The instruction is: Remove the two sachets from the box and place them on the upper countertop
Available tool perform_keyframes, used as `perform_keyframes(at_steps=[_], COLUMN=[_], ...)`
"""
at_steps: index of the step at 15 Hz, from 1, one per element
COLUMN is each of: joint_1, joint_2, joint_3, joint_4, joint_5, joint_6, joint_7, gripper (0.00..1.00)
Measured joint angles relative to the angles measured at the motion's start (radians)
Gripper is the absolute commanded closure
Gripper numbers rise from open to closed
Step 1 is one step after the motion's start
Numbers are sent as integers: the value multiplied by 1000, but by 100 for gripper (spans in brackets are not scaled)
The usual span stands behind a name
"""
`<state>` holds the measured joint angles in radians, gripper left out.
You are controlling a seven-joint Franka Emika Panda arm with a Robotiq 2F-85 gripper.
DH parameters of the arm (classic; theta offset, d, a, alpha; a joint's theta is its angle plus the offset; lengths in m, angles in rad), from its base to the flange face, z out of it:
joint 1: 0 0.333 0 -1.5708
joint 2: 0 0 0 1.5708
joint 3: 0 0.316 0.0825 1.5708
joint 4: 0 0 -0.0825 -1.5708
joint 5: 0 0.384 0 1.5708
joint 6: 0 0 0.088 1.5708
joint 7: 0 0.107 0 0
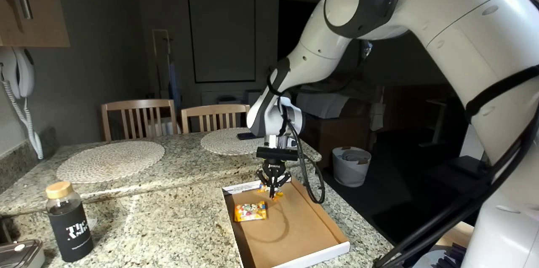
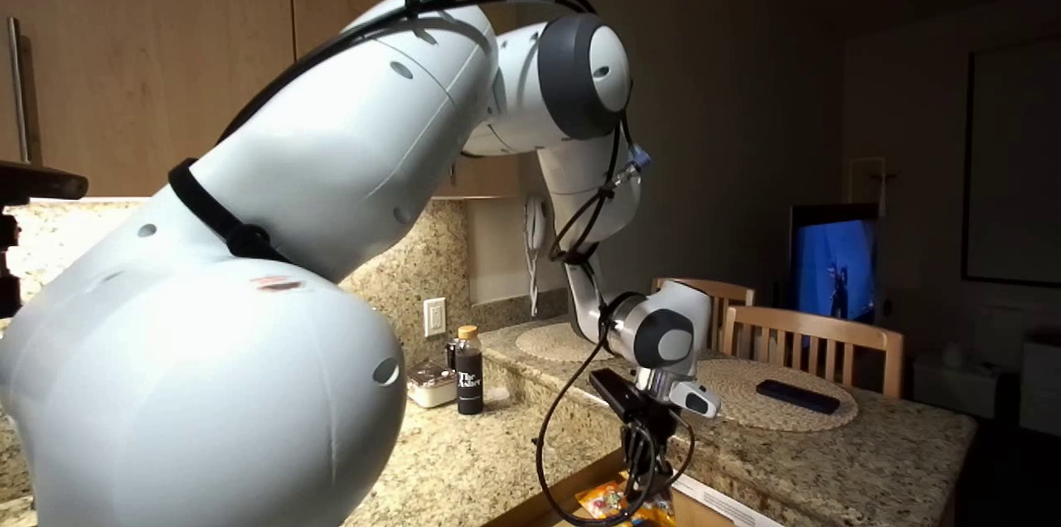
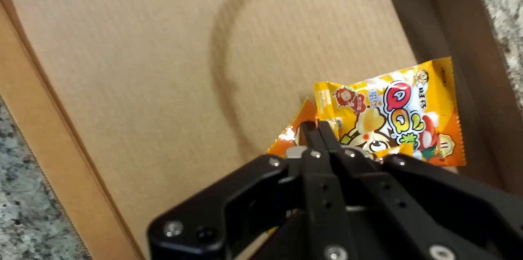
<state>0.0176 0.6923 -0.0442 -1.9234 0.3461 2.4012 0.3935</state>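
- Clearly, a shallow, open-topped tan cardboard box (image 1: 297, 221) with a pale rim is resting on the lower tier of speckled granite (image 1: 185, 234), just beside the raised, speckled grey-beige granite upper countertop (image 1: 181, 152).
- Inside the box, a small, flat yellow-orange sachet (image 3: 392, 110) is lying near a long side wall, printed face up; its glossy wrapper is showing two bold Q's, one red and one orange, over a pale patch, with a cartoon face below and a finely jagged end.
- Near it, also in the box, a second yellow-orange sachet (image 3: 288, 136) is sitting mostly hidden behind the black two-fingered gripper (image 3: 317, 128); shiny orange and yellow edges are peeking out on either side in the wrist view.
- The gripper is pointing down into the box, its jaws clenched together; whether they are pinching the second sachet's wrapper, I cannot tell.
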Motion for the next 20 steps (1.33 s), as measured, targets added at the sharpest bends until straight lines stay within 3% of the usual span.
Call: perform_keyframes(at_steps=[3, 7, 20], joint_1=[-32, -57, -71], joint_2=[-111, -173, -120], joint_3=[10, 11, -45], joint_4=[-55, -36, 152], joint_5=[25, 85, 144], joint_6=[-38, -43, 115], joint_7=[-3, -3, 188], gripper=[100, 100, 100])
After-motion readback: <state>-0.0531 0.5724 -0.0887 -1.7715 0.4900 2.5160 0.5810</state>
